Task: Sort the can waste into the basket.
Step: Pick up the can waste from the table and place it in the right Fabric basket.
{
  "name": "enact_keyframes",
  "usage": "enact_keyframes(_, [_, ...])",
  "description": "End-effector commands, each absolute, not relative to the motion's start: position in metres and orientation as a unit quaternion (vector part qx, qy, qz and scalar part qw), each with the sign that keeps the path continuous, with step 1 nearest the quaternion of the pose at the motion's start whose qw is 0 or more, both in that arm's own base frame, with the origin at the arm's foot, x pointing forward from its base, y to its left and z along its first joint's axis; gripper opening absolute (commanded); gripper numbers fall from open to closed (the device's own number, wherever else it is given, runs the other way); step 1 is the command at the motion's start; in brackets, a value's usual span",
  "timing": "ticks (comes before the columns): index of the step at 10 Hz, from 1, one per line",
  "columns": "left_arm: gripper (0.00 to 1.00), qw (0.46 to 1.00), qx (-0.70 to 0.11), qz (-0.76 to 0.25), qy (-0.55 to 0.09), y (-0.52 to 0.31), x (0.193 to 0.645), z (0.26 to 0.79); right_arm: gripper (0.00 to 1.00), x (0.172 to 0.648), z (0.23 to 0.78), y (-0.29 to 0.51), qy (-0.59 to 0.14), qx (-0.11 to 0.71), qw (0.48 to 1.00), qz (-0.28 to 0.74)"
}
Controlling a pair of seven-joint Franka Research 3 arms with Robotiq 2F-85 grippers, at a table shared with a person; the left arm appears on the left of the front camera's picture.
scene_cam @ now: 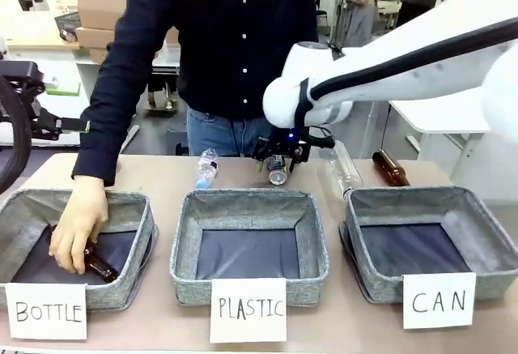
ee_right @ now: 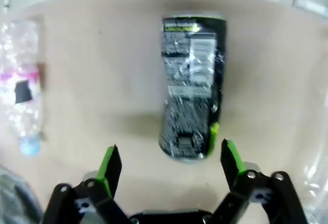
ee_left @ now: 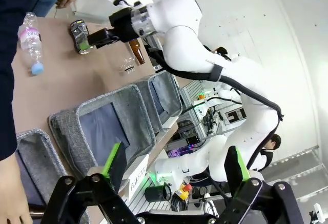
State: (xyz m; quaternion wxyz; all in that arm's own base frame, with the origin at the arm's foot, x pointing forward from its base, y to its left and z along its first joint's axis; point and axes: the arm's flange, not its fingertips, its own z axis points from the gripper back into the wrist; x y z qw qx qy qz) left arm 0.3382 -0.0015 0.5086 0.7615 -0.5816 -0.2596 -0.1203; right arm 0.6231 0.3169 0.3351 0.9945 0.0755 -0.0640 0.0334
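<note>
Front view: the right gripper [scene_cam: 283, 156] is seen lowered over the far middle of the table, directly above the black and silver metal drink can [scene_cam: 278, 170], which lies on its side. In the right wrist view the green-padded fingers [ee_right: 110, 165] are spread wide and nothing is held; the can [ee_right: 191, 85] lies at twelve o'clock from them, slightly toward one o'clock, apart from the pads. A clear plastic bottle with a pink label [ee_right: 21, 98] lies at about ten o'clock from the gripper. The grey fabric basket with the "CAN" sign [scene_cam: 467, 217] stands at about four o'clock from the can, well apart, and nothing is seen inside it. A second clear plastic bottle [scene_cam: 343, 168] and a brown glass bottle [scene_cam: 390, 168] lie beyond its far rim. The like basket signed "PLASTIC" [scene_cam: 186, 228] stands in the middle. The person's hand [scene_cam: 78, 224] is held on another brown glass bottle [scene_cam: 99, 266] inside the basket signed "BOTTLE" [scene_cam: 143, 218]. In the left wrist view the left gripper [ee_left: 173, 167] is shown wide open and empty, raised above the baskets.
</note>
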Motion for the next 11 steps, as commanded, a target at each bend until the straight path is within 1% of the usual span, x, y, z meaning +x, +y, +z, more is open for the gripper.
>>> enact_keyframes(1, [1.00,0.750,-0.590,-0.127,-0.271,-0.003,0.340,0.510,1.00,0.643,0.326,0.330,-0.078,0.018,0.997,0.016])
enact_keyframes(3, [1.00,0.750,-0.590,-0.127,-0.271,-0.003,0.340,0.510,1.00,0.638,0.326,0.327,-0.091,-0.001,0.996,0.009])
enact_keyframes(6, [1.00,0.750,-0.590,-0.127,-0.271,-0.003,0.340,0.510,1.00,0.637,0.320,0.326,-0.115,0.000,0.993,0.011])
enact_keyframes(7, [1.00,0.750,-0.590,-0.127,-0.271,-0.003,0.340,0.510,0.41,0.638,0.316,0.325,-0.130,-0.004,0.991,0.019])
enact_keyframes(8, [1.00,0.750,-0.590,-0.127,-0.271,-0.003,0.340,0.510,0.41,0.637,0.314,0.324,-0.137,0.001,0.990,0.021])
enact_keyframes(9, [1.00,0.750,-0.590,-0.127,-0.271,-0.003,0.340,0.510,0.00,0.635,0.315,0.324,-0.148,0.004,0.989,0.021])
enact_keyframes(10, [1.00,0.750,-0.590,-0.127,-0.271,-0.003,0.340,0.510,0.36,0.635,0.313,0.323,-0.147,0.001,0.989,0.018])
enact_keyframes(11, [1.00,0.750,-0.590,-0.127,-0.271,-0.003,0.340,0.510,0.00,0.635,0.312,0.322,-0.145,-0.001,0.989,0.015])
